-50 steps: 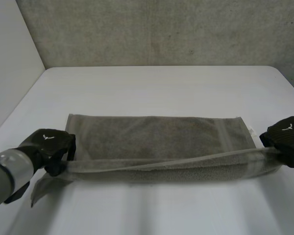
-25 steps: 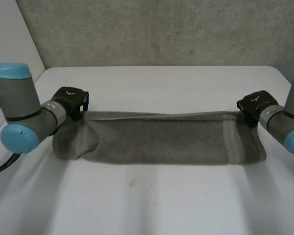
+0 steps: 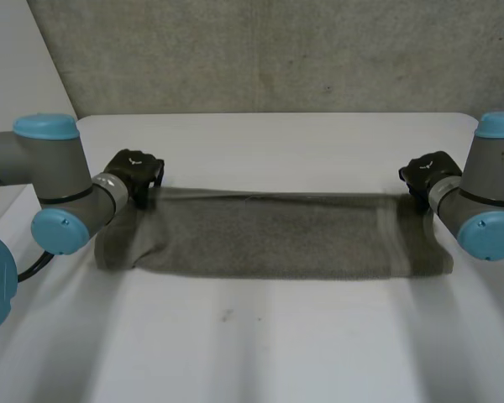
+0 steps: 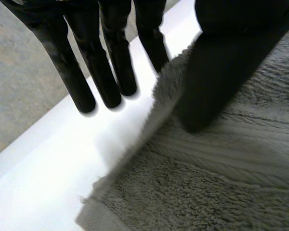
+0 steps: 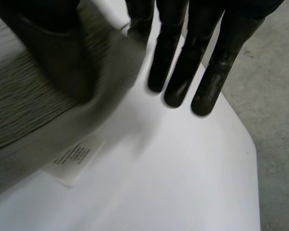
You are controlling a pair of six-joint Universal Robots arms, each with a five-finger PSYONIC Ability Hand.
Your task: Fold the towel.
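Folded towel (image 3: 269,243) flat on table (image 3: 277,353). At towel's far left corner, left hand (image 3: 136,170) open, thumb over towel, fingers straight, just beyond towel. At towel's far right corner, right hand (image 3: 427,174) open likewise. White label (image 5: 74,158) poking out from towel's edge there.

Head view high behind, down on table (image 3: 277,143) — wrist views close, low; shared: towel (image 3: 269,239) corners.
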